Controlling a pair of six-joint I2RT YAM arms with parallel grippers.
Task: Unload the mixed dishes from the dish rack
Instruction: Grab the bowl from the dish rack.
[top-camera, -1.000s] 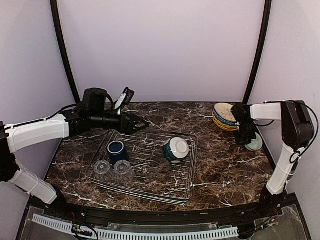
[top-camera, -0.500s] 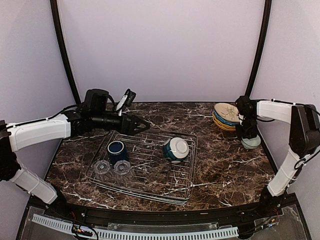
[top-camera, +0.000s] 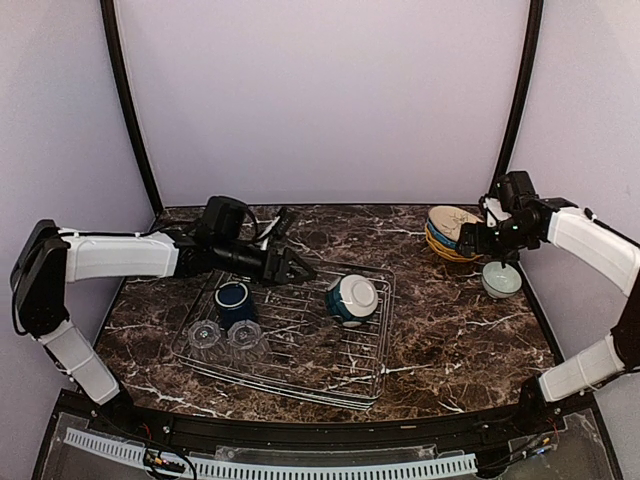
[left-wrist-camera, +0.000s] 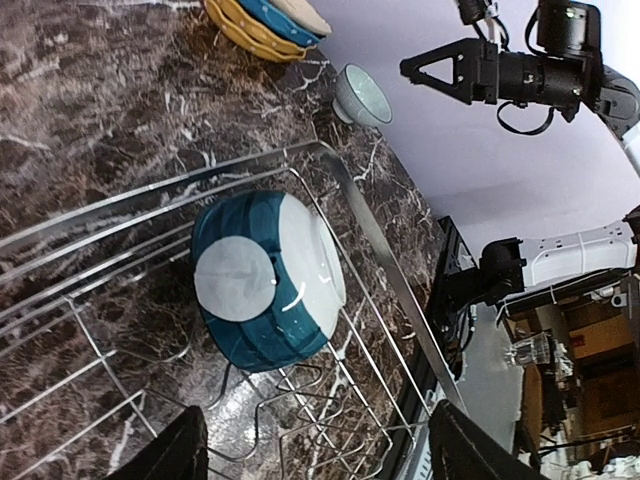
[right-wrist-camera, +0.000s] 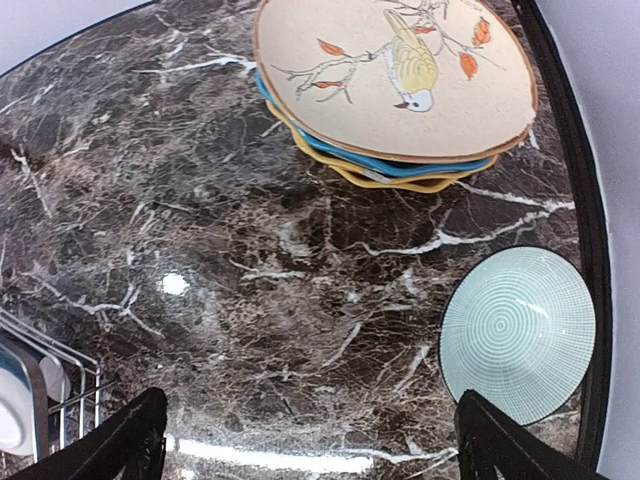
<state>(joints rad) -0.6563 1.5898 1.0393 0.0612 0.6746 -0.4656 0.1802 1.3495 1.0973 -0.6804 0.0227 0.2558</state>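
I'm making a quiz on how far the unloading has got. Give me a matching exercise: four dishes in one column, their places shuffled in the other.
1 dark blue mug
2 teal bowl
3 pale bowl
4 plates

A stacked on the table, far right corner
B in the dish rack, tipped over, base showing
C alone on the table, upright, beside the stack
D in the rack, beside the clear glasses

Pairs: 1-D, 2-B, 3-C, 4-A
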